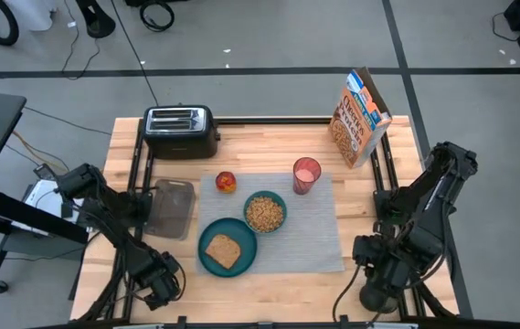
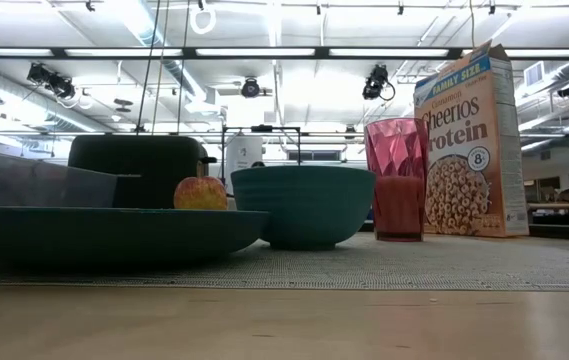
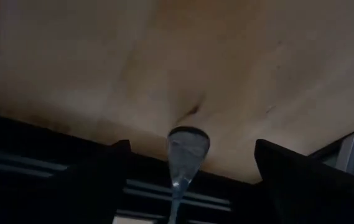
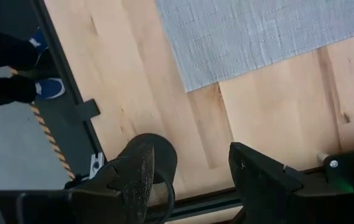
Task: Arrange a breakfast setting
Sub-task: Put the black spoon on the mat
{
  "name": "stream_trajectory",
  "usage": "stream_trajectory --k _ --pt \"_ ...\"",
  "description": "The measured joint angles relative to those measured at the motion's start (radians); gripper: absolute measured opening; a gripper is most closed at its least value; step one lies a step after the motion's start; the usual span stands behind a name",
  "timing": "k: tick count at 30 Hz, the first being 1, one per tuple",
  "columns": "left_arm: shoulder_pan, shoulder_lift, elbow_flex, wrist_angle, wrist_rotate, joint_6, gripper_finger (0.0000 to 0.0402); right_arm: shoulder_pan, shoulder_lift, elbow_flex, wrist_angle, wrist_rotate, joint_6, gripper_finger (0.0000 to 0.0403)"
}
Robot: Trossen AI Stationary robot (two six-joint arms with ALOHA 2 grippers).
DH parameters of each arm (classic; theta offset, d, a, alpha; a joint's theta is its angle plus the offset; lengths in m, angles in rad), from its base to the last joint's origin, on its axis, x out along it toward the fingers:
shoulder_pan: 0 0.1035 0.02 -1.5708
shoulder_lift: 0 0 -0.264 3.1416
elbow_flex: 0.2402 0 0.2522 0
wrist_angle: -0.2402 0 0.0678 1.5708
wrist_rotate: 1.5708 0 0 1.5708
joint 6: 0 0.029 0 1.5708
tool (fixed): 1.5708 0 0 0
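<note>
A grey placemat [image 1: 282,224] on the wooden table [image 1: 378,283] carries a teal plate [image 1: 206,258] with toast [image 1: 222,249], a bowl [image 1: 265,213], a pink cup [image 1: 306,175] and a small red fruit [image 1: 227,182]. The left end effector [image 1: 156,285], fingers spread around a metal spoon [image 3: 185,152], sits at the table's near left corner. The right end effector [image 4: 192,177], fingers apart and empty, hovers over the near right corner.

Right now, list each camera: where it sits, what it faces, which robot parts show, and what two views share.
High: overhead, straight down; both arms, left gripper, right gripper.
Low: table height, level across placemat; no arm shows.
Left wrist: faces bare wood, spoon between its open fingers.
Right wrist: faces wood and a placemat corner; open fingers.
Shared: high and low both show cup, bowl, cereal box, toaster.
</note>
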Motion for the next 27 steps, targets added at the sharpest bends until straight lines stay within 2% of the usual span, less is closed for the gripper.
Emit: stream_trajectory --k 10,18,27 --pt "-0.035 0.001 -0.063 0.061 0.056 -0.078 0.0285 -0.031 0.000 0.000 -0.003 -0.022 -0.050 0.0213" --pt "-0.054 0.033 -0.062 0.088 0.048 -0.089 0.0235 -0.059 0.000 0.000 -0.012 -0.022 -0.099 0.0213" --pt "-0.032 0.055 -0.060 0.125 0.076 -0.093 0.0135 -0.084 0.000 0.000 -0.028 -0.046 -0.144 0.0213"
